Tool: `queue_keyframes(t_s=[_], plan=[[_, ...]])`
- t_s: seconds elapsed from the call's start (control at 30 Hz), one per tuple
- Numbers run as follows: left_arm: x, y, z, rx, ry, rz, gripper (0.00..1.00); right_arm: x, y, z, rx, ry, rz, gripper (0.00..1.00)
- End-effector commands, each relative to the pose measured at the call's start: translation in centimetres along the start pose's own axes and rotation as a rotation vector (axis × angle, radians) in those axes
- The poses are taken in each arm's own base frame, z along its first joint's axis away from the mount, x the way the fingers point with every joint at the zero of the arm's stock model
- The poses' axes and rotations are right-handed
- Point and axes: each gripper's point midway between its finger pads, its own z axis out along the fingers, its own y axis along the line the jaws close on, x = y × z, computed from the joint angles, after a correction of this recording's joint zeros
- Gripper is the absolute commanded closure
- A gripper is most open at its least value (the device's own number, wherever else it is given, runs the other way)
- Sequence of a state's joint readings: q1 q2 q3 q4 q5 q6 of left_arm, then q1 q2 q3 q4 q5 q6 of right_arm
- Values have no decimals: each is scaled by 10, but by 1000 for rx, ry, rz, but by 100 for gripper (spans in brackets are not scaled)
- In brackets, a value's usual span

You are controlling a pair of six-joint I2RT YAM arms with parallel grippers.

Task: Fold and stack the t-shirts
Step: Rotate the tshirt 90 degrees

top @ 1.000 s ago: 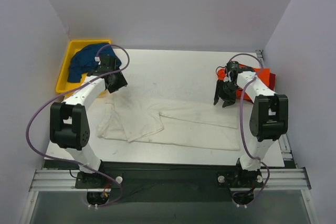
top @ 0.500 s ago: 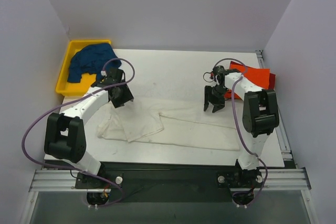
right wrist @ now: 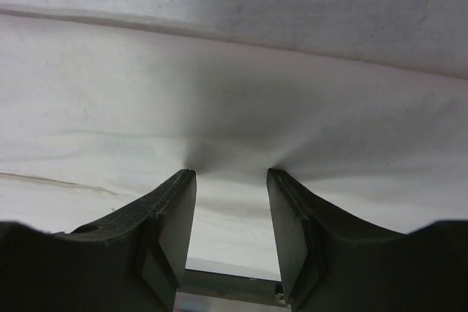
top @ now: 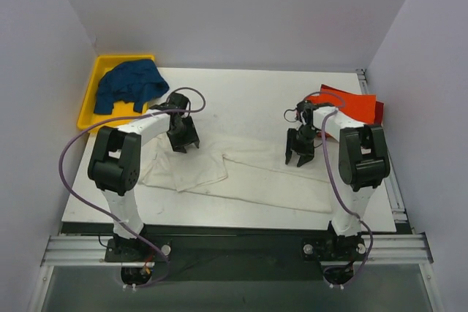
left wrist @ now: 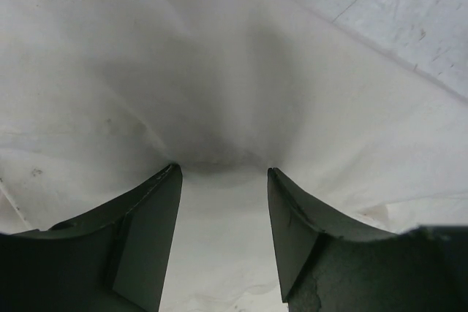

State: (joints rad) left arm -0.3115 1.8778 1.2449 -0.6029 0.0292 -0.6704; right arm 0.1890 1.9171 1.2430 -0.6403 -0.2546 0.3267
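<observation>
A large t-shirt (top: 256,177) is lying spread across the near half of the counter (top: 241,96), running from left to right. The left jaws are pressing on its far left part, and the right jaws are pressing on its far edge, right of centre. A bin (top: 89,111) is sitting at the counter's far left corner, with another t-shirt (top: 130,84) lying in it. A pile of t-shirts (top: 358,105) is lying at the far right edge, behind the right jaws.
</observation>
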Motion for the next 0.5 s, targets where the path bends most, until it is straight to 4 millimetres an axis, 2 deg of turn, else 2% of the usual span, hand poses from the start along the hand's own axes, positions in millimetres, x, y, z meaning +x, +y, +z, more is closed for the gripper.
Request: queue_keyframes(t_s=[0.0, 0.03, 0.23, 0.27, 0.37, 0.4, 0.47], plan=[[-18, -4, 23, -3, 8, 97, 39, 29, -13, -1, 64, 73, 56, 55], [-29, -10, 27, -2, 6, 111, 39, 33, -15, 0, 78, 78, 58, 55], [-62, -25, 48, -7, 12, 240, 39, 54, -14, 0, 120, 91, 106, 55], [-73, -34, 52, 2, -2, 269, 39, 58, -13, 0, 128, 92, 104, 55], [-80, -38, 63, -2, 9, 313, 39, 66, -4, 3, 151, 89, 107, 55], [-90, -47, 60, 11, -14, 325, 39, 68, -2, 3, 153, 90, 111, 55], [-94, -52, 66, 12, -16, 358, 39, 74, 8, 4, 160, 83, 114, 55]])
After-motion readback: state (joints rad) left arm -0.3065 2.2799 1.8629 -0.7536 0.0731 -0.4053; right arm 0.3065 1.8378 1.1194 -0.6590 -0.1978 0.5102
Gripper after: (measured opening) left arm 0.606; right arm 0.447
